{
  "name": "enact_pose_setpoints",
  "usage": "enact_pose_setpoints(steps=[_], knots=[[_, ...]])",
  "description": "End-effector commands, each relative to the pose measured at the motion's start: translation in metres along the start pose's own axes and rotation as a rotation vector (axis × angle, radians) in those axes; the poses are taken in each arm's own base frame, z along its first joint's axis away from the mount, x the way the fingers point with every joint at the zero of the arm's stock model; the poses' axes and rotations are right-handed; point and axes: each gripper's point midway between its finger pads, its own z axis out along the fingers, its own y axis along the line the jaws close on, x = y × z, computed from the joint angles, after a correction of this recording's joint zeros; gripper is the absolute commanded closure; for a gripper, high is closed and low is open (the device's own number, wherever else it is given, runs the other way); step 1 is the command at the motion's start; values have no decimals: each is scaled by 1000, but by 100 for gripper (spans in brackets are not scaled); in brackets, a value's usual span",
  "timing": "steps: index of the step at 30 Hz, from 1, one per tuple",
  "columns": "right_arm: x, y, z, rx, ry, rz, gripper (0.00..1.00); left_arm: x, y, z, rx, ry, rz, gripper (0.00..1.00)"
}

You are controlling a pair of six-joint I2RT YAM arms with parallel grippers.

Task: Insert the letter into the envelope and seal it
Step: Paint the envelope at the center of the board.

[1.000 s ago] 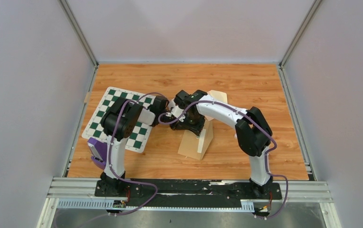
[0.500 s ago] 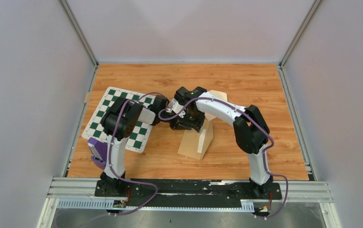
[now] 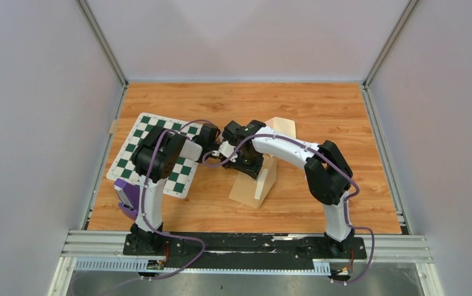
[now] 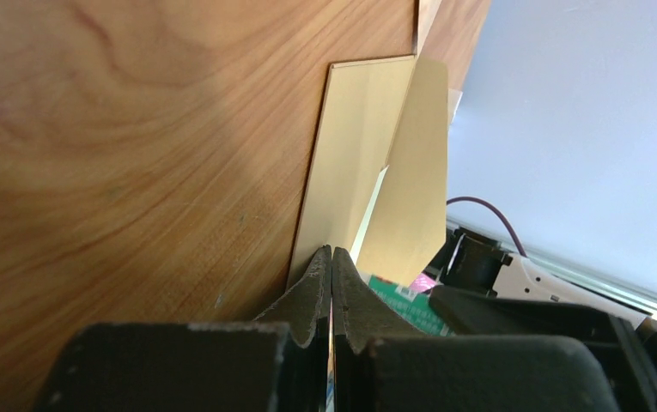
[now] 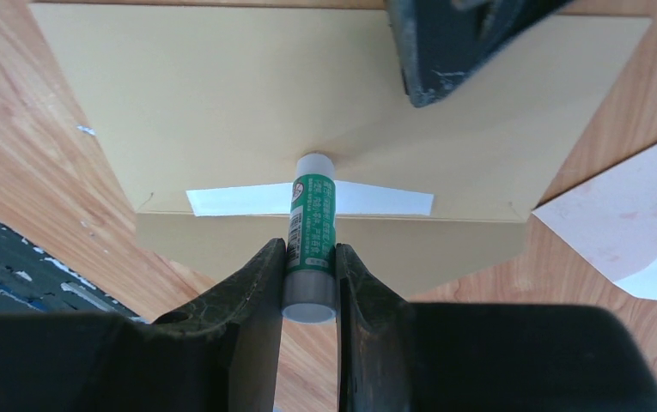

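The tan envelope [image 3: 252,191] lies mid-table with its flap [image 4: 415,172] lifted. My right gripper [image 5: 310,249] is shut on a green glue stick [image 5: 311,227], whose white tip rests on the envelope [image 5: 222,103] just above its mouth. A thin white strip [image 5: 376,199] shows in that mouth; I cannot tell whether it is the letter. My left gripper [image 4: 331,253] is shut, its tips at the envelope's end; one of its fingers [image 5: 445,43] lies over the envelope's far edge in the right wrist view. In the top view both wrists meet over the envelope's far end.
A green-and-white checkered mat [image 3: 140,135] lies left of the envelope, under the left arm. A white sheet [image 5: 625,219] lies on the wood just beyond the envelope, pale cream [image 3: 281,126] in the top view. A purple object [image 3: 125,194] sits by the left arm's base.
The right wrist has shifted slightly left and toward the near edge with the glue stick. The left arm has stayed in place.
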Motion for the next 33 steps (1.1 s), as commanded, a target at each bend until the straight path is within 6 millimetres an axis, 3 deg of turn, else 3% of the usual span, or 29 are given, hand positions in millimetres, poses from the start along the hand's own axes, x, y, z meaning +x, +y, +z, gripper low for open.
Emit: enact_pose_setpoints(steps=[1, 9, 15, 22, 33], knots=[[0, 30, 1, -112, -8, -22, 100, 1, 40, 6, -131, -32, -31, 100], [-3, 44, -4, -158, -22, -31, 100, 1, 41, 5, -137, -35, -31, 100], [2, 21, 8, -65, 9, -20, 100, 2, 41, 5, -138, -36, -27, 100], [-1, -12, 12, 7, 10, 24, 100, 3, 42, 6, -139, -35, -24, 100], [-10, -46, 13, 75, -8, 60, 100, 3, 43, 7, -136, -28, -31, 100]])
